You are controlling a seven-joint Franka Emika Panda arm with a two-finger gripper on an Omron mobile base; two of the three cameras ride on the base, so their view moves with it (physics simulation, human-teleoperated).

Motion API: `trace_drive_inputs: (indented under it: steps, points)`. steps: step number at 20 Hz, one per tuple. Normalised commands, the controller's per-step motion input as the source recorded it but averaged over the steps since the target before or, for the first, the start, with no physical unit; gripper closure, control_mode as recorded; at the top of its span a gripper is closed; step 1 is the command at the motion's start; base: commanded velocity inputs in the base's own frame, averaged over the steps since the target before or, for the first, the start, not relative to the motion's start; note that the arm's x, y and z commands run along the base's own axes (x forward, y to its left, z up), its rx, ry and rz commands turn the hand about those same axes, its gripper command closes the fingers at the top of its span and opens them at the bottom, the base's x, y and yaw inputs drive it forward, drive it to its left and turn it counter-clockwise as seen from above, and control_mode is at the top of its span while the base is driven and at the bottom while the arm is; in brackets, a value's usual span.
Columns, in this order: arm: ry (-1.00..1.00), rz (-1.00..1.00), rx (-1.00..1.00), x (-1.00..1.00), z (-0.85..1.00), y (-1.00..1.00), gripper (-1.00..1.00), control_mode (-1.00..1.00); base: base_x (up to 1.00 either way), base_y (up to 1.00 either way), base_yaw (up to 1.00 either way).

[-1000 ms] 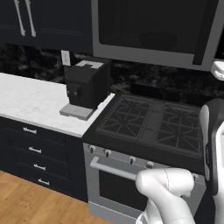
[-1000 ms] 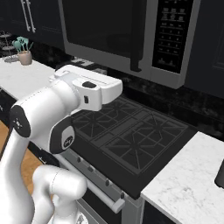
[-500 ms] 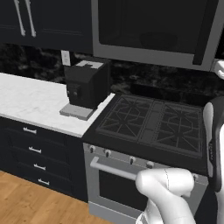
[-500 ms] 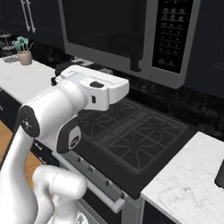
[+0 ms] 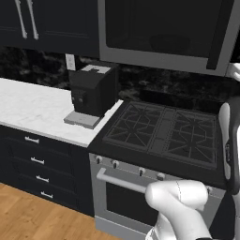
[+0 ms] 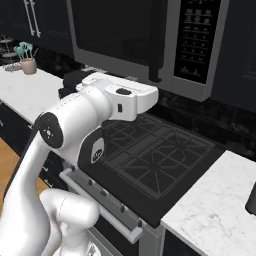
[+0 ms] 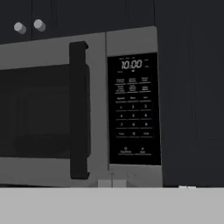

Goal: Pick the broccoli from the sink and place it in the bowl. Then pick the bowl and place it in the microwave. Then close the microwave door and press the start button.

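- Your arm [image 6: 85, 125] has swung further toward the microwave [image 6: 150, 40] over the last second; its door [image 7: 43, 109] is shut.
- Jaws pressed together, holding nothing; the keypad [image 7: 133, 109] lies ahead, so start press looks next.

The microwave [image 7: 78, 109] is hanging above the stove, its dark glass microwave door [image 7: 39, 111] sitting shut, black vertical handle beside the lit keypad.

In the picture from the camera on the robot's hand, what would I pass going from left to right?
Microwave door glass → its dark vertical handle → keypad panel with the clock → dark cabinet.
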Motion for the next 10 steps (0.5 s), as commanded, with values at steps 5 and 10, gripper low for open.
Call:
trace_drive_inputs:
  steps: [5, 10]
  points:
    - [0.03, 0.00, 0.00, 0.32, -0.01, -0.23, 1.00, -1.00, 0.00, 0.00, 0.00]
    - [0.03, 0.00, 0.00, 0.31, 0.00, -0.35, 1.00, -1.00, 0.00, 0.00, 0.00]
